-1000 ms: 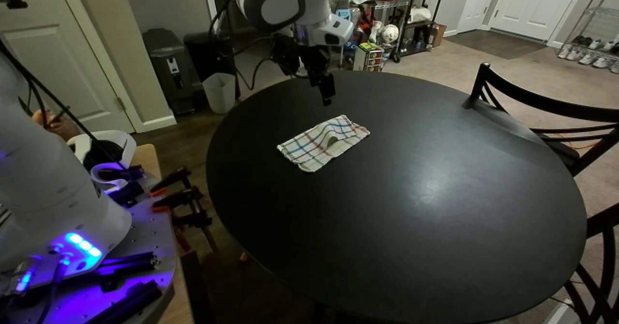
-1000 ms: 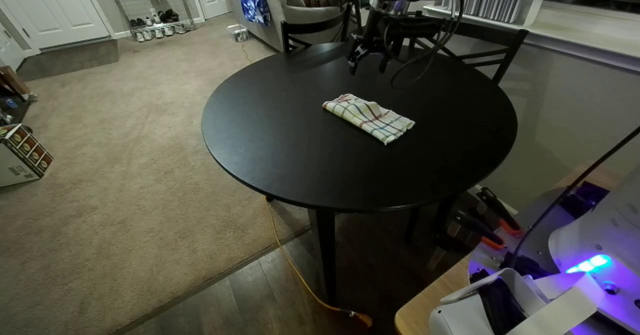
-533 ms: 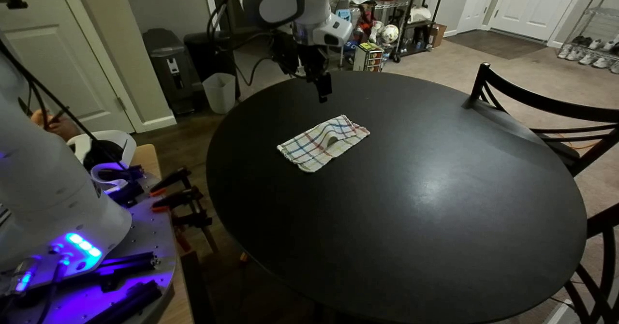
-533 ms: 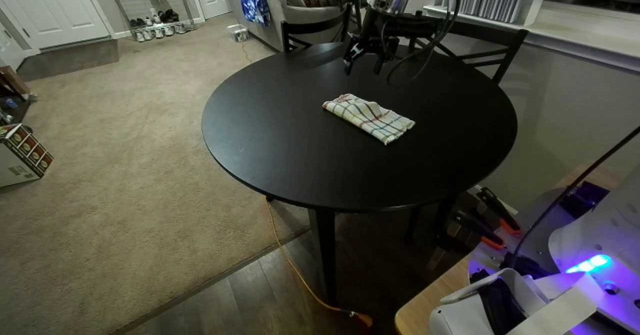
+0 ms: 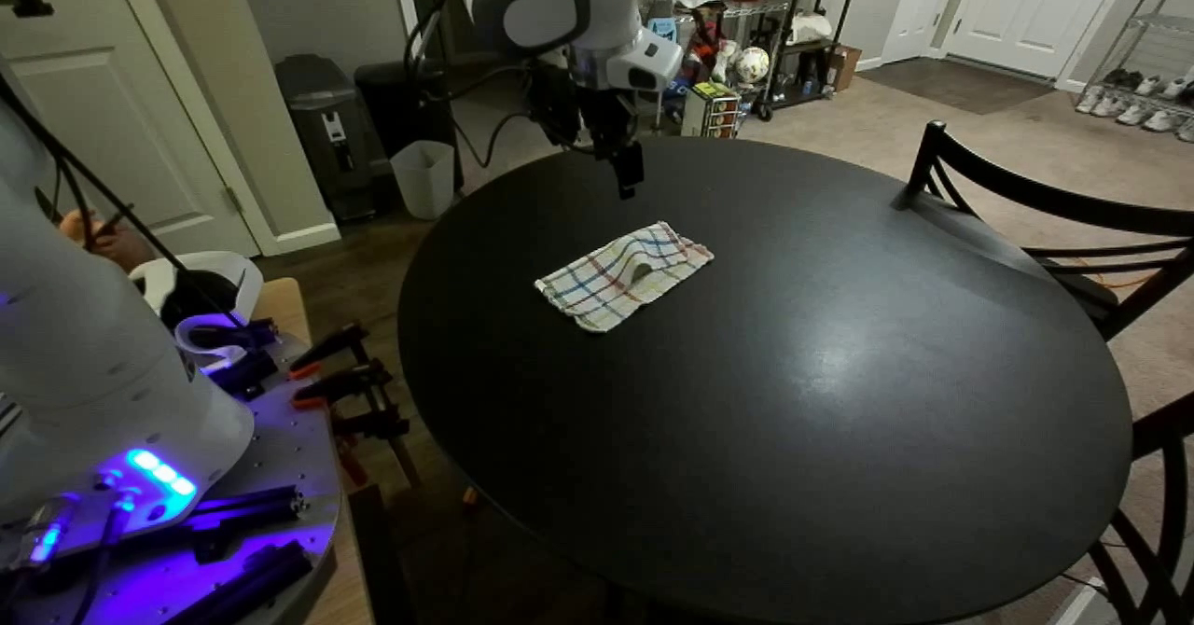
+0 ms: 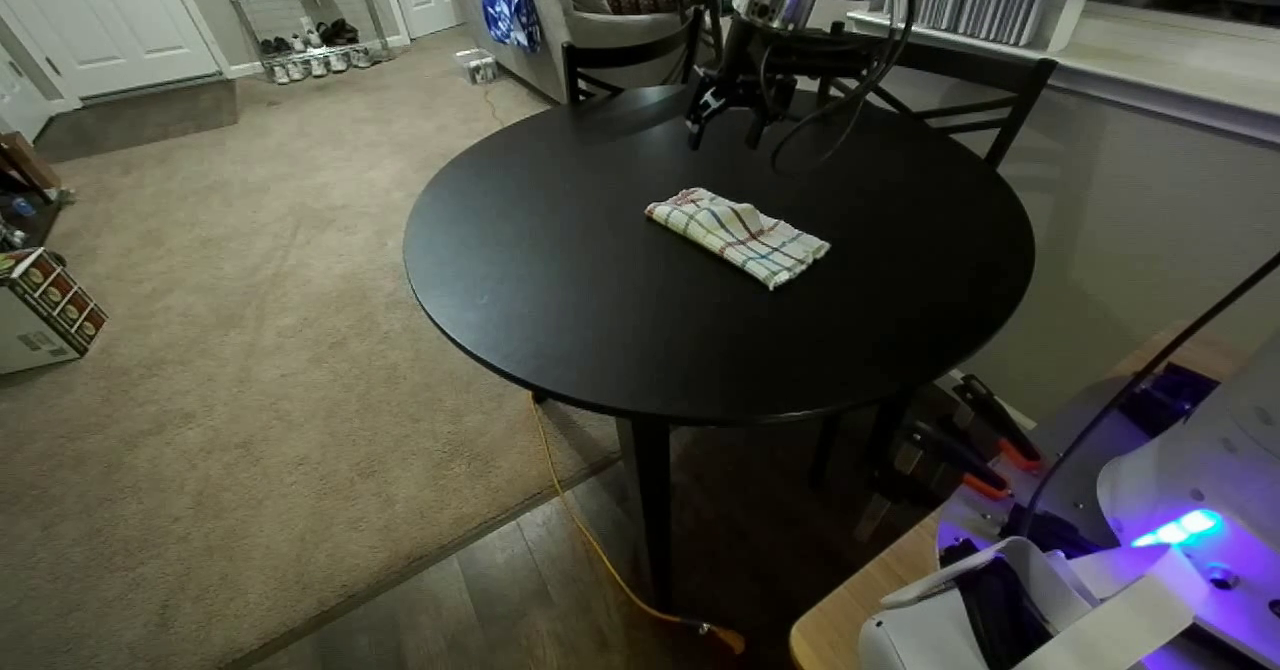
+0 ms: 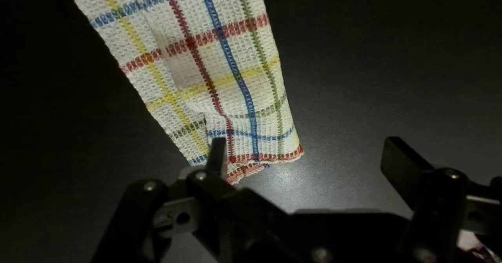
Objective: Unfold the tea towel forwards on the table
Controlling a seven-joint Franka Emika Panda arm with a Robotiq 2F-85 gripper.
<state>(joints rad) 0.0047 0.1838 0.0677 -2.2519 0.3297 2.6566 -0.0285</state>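
Observation:
The tea towel (image 5: 611, 280), white with coloured check lines, lies folded on the black round table (image 6: 560, 280). A raised ripple crosses its middle. In the wrist view, two layers show at the near end of the tea towel (image 7: 235, 74), with the lower red edge poking out from under the upper one. My gripper (image 6: 724, 140) hangs above the table, beyond the towel's far side, apart from the cloth. Seen from the wrist, the gripper (image 7: 306, 149) is wide open with nothing between its fingers; the left finger (image 7: 216, 155) overlaps the towel's end corner in the picture.
A dark chair (image 5: 1054, 196) stands against the table's edge, and another chair (image 6: 960, 65) is behind the arm. Black clamps (image 5: 345, 382) hold the robot's base plate beside the table. A loose cable (image 6: 840, 140) loops down beside the gripper.
The gripper has shifted slightly, a little to the left in both exterior views, and is almost still over the last half second. The towel has not moved.

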